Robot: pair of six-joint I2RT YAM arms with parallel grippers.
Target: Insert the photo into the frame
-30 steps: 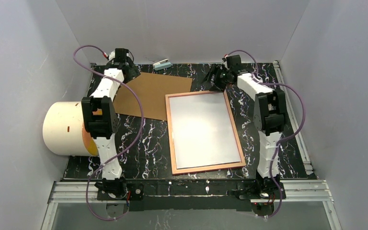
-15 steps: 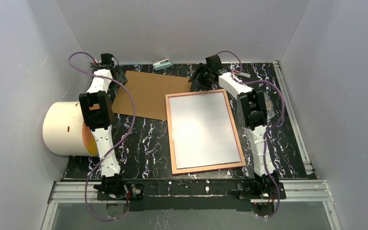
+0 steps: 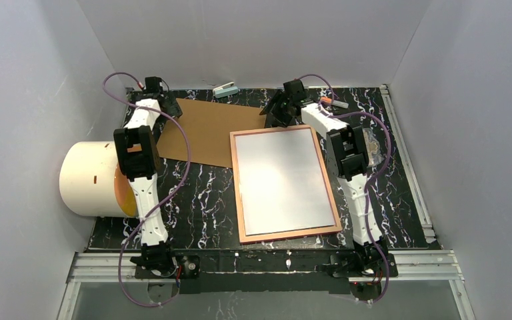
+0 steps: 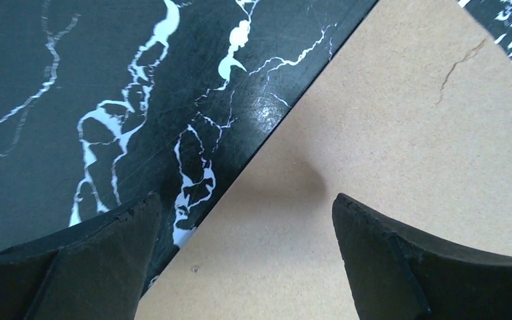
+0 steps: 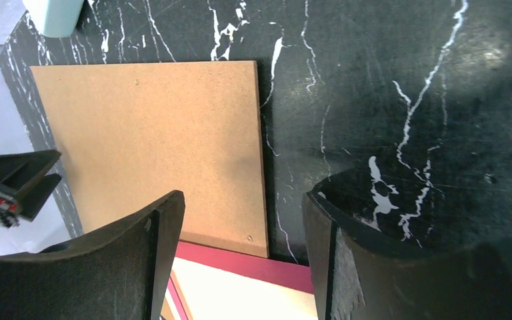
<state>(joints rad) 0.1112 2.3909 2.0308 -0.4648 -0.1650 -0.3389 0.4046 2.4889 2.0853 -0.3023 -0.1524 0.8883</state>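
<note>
The frame (image 3: 290,234) lies flat in the middle of the table, with the photo (image 3: 283,180) inside it, white side up. My right gripper (image 3: 277,113) hangs open over the frame's far edge. In the right wrist view its gripper (image 5: 243,200) has spread fingers (image 5: 127,267), and the pink frame (image 5: 253,265) and white photo (image 5: 240,300) show between them, not gripped. My left gripper (image 3: 165,105) is open and empty at the far left. In its wrist view the gripper (image 4: 247,200) straddles the edge of the brown board (image 4: 387,133).
The brown backing board (image 3: 207,130) lies left of the frame, touching its far corner (image 5: 153,147). A cream cylinder (image 3: 90,179) rests on its side at the left edge. A small pale teal object (image 3: 226,89) sits at the back wall. Grey walls close in on three sides.
My right arm shifted a little left along the frame's far edge, jaws narrowing slightly. My left arm shifted a little left toward the board's far left edge.
</note>
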